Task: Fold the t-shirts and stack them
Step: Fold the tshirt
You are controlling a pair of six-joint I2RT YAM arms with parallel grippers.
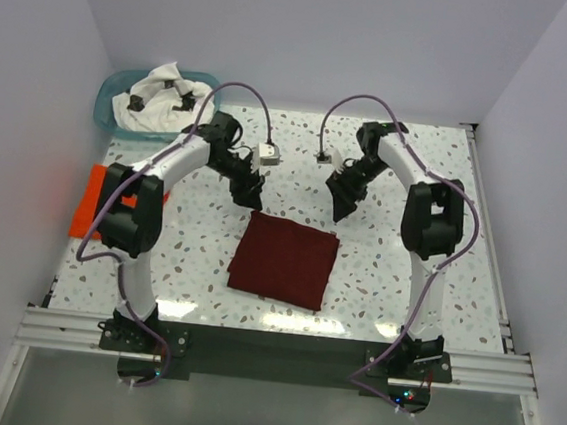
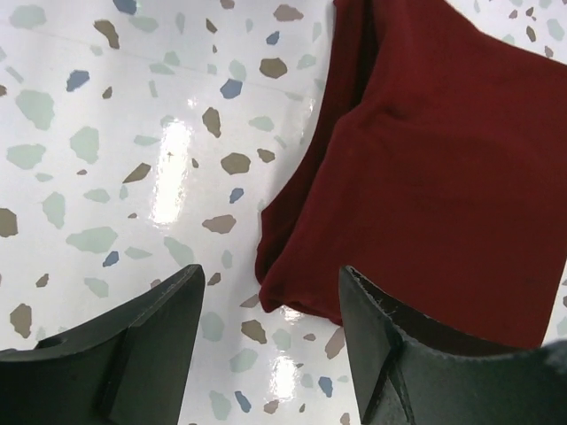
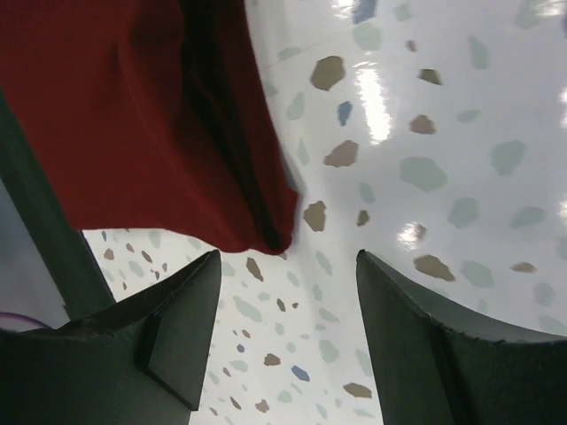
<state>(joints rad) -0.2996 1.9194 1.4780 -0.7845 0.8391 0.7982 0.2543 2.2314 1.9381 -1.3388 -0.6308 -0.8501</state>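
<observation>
The dark maroon t-shirt lies folded into a rectangle on the table's middle. It also shows in the left wrist view and the right wrist view. My left gripper hovers open and empty just above the shirt's far left corner. My right gripper hovers open and empty just above its far right corner. The bright orange-red t-shirt lies at the table's left edge, partly hidden behind the left arm. The white t-shirt with black print sits crumpled in the basket.
The teal plastic basket stands at the far left corner of the speckled table. White walls close in the left, back and right sides. A metal rail runs along the near edge.
</observation>
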